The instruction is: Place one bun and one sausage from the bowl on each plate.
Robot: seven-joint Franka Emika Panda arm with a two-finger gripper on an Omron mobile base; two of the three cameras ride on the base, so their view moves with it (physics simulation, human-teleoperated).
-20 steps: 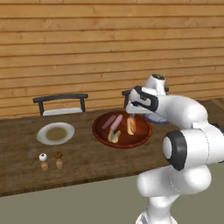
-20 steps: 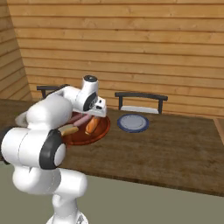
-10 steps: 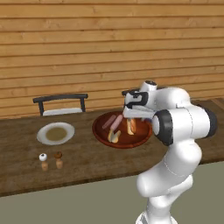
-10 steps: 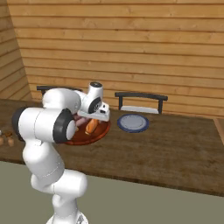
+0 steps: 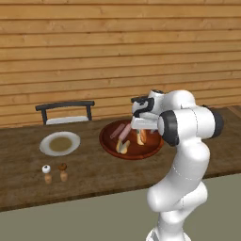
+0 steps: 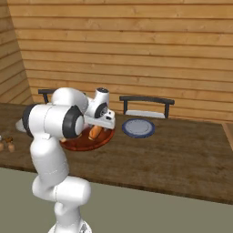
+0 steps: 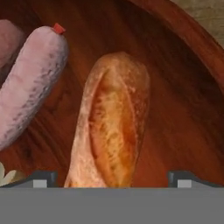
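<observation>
I have the gripper [image 7: 112,178] positioned low over the bowl [image 5: 109,145], with its two dark fingertips [image 7: 40,178] standing wide apart at the bottom of the hand view. Nothing is held between them. A golden-brown bun [image 7: 111,127] lies lengthwise in the gap between the tips — centred, its split crust facing the camera, its near end passing out of sight at the lower edge. I cannot tell whether the tips touch the bun or the bowl floor.

Beside the bun in the hand view lies a pale pink sausage [image 7: 30,83] with a small red end cap, angled slightly and resting on the dark reddish-brown bowl interior. The two are close but apart. A second pink shape is cut off at the upper left corner of that view.

In the left base view the bowl sits on the wooden table [image 5: 94,181], holding the sausage [image 5: 124,132], the bun [image 5: 140,136] and another bun [image 5: 123,147] nearer the front rim. The white arm bends over the bowl's right side and hides part of it.

The pale grey-white plate [image 5: 60,143] with a tan centre lies well left of the bowl; two small shakers [image 5: 54,173] stand in front of it. The bluish-grey plate [image 6: 138,128] lies on the other side of the bowl — bare, as seen in the right base view. A dark chair [image 5: 66,112] stands behind the table against the plank wall.
</observation>
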